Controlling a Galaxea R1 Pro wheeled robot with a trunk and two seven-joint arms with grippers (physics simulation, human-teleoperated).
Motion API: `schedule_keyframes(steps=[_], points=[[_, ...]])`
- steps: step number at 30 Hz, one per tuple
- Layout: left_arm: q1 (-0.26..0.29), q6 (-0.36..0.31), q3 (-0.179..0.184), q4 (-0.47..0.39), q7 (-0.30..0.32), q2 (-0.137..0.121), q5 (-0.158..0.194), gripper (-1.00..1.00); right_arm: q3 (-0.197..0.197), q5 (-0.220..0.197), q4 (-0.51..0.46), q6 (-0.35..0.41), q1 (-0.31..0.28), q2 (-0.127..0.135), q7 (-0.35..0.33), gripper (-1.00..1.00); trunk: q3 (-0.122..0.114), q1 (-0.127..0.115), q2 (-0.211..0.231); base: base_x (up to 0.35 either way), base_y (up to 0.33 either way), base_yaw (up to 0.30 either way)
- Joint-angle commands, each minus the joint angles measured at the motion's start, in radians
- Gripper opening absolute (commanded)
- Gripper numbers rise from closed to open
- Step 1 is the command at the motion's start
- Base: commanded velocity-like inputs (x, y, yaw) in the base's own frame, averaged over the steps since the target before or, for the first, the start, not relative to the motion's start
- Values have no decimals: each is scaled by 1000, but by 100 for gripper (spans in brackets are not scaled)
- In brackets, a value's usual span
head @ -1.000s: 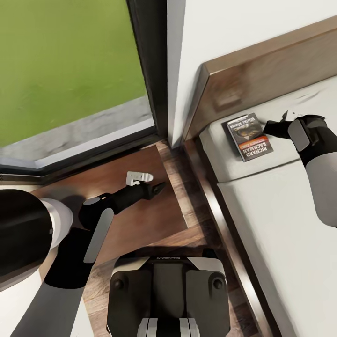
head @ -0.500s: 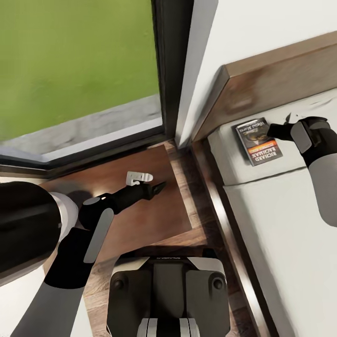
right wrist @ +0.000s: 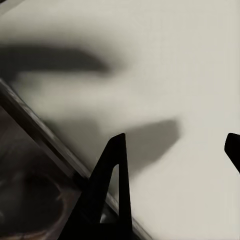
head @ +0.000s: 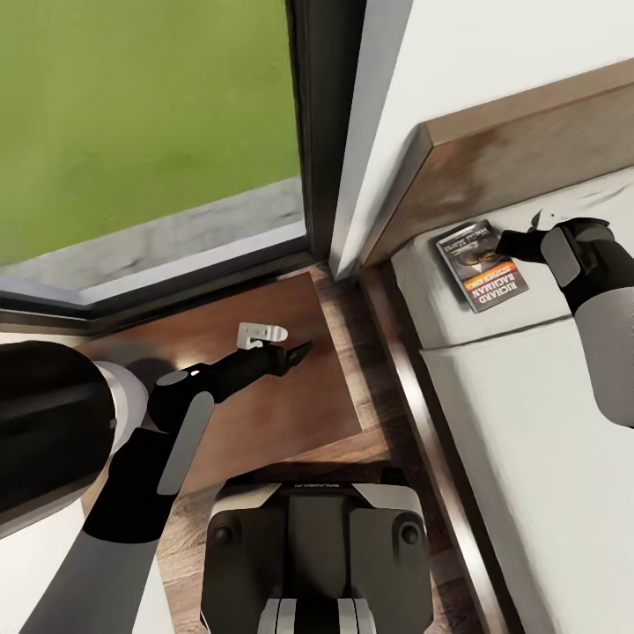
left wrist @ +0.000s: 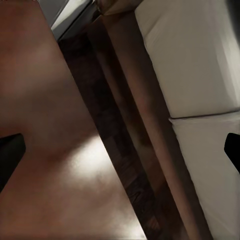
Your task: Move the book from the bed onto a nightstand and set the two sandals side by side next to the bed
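Note:
The book (head: 482, 264), dark with an orange-red band, lies flat on the bed's grey mattress (head: 528, 423) close under the headboard (head: 511, 150). My right gripper (head: 511, 239) is open at the book's right edge, fingers pointing at it. In the right wrist view one dark finger (right wrist: 111, 185) stands over the book's edge (right wrist: 40, 200) and the other finger (right wrist: 234, 147) over bare mattress. My left gripper (head: 295, 355) hovers open over the nightstand's brown top (head: 264, 405), its fingertips wide apart in the left wrist view (left wrist: 124, 145). The sandals are out of view.
A small white object (head: 261, 334) over the nightstand is part of my left gripper. The bed's dark wooden side rail (head: 423, 414) runs between nightstand and mattress, with a strip of plank floor (head: 361, 352). A dark-framed window (head: 321, 132) showing grass stands behind.
The camera panned, shifting the scene right early on. Since then my right gripper has edged a little left onto the book's edge, and the book has turned slightly. The left arm is still.

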State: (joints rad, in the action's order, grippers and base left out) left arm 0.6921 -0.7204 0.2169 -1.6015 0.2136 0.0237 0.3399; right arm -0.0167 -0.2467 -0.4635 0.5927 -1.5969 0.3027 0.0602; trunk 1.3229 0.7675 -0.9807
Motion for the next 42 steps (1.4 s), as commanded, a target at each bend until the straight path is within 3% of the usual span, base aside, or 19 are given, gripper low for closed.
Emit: schedule_keyframes(steps=[1,11,42], points=[[1,-5,-1,0,3,1,1,100,-1,-49,62,-1,0,0,0,100,1,1,0,0,0,0],[0,-5,-1,0,3,-1,1,100,-21,-49,63,-2,0,0,0,100,1,1,0,0,0,0],[1,-5,1,0,3,1,1,100,-20,-49,60,-1,0,0,0,100,1,1,0,-54,0,0]])
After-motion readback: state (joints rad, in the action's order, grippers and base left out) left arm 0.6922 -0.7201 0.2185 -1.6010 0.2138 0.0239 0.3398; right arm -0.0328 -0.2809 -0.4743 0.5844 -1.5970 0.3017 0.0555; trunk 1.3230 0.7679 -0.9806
